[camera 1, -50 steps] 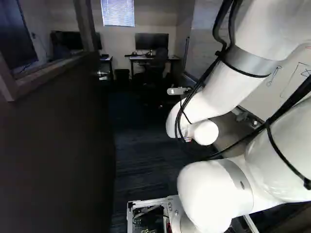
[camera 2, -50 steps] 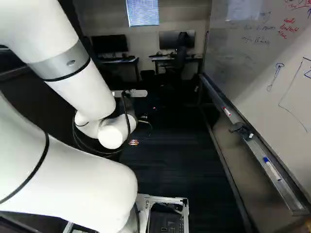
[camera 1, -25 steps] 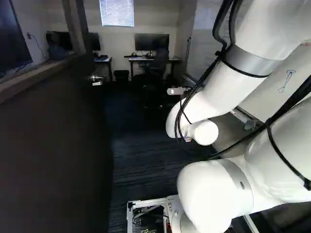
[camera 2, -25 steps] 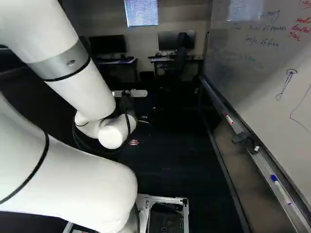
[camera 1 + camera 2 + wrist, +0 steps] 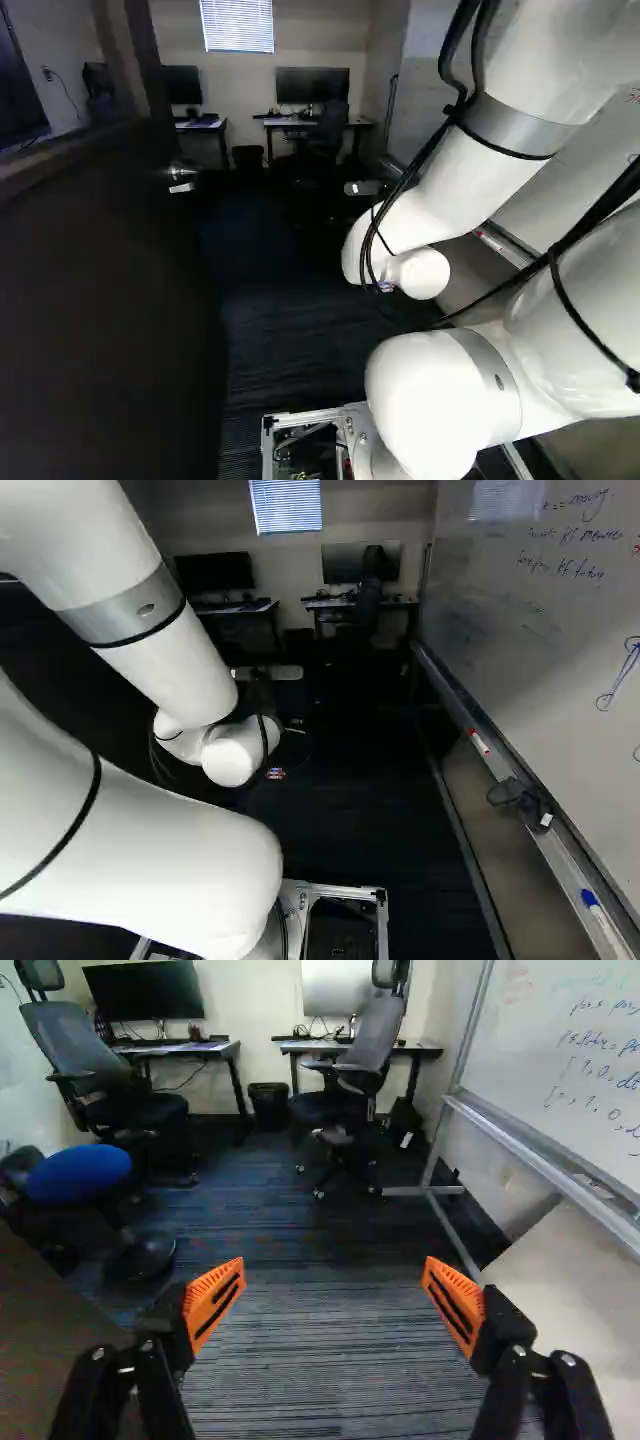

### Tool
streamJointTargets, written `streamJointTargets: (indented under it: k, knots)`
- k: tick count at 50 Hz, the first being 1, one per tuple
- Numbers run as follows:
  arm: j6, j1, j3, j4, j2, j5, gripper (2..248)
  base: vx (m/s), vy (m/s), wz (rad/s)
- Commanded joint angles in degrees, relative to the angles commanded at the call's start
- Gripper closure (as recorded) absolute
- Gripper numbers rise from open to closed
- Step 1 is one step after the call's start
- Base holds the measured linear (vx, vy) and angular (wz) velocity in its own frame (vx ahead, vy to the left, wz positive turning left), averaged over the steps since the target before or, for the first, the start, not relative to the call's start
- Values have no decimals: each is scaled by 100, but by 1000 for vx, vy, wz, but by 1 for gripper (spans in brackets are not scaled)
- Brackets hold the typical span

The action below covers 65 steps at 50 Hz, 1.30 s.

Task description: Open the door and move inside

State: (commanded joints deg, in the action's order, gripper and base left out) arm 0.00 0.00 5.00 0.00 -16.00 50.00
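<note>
The gripper (image 5: 334, 1265) was released, its fingers spread wide. The dark door (image 5: 100, 300) stood open to the gripper's left, its handle (image 5: 182, 187) likewise; the whiteboard (image 5: 560, 610) stood right, a wastebasket (image 5: 269, 1107) ahead.

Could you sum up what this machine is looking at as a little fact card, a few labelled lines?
Door: open, filling the left of the left base view
Gripper: open, holding nothing
Whiteboard: on the other side from the door, markers on its ledge
Desks: two against the far wall, each with a monitor
Seats: two office chairs, one blue-topped stool
Bin: dark, between the desks
Likely next move: drive ahead between door and whiteboard
</note>
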Motion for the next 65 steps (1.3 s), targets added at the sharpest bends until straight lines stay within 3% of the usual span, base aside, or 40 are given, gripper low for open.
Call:
streamJointTargets:
  k: [65]
  knots:
    - [0, 0, 0, 0, 0, 0, 3, 228, 4, -20]
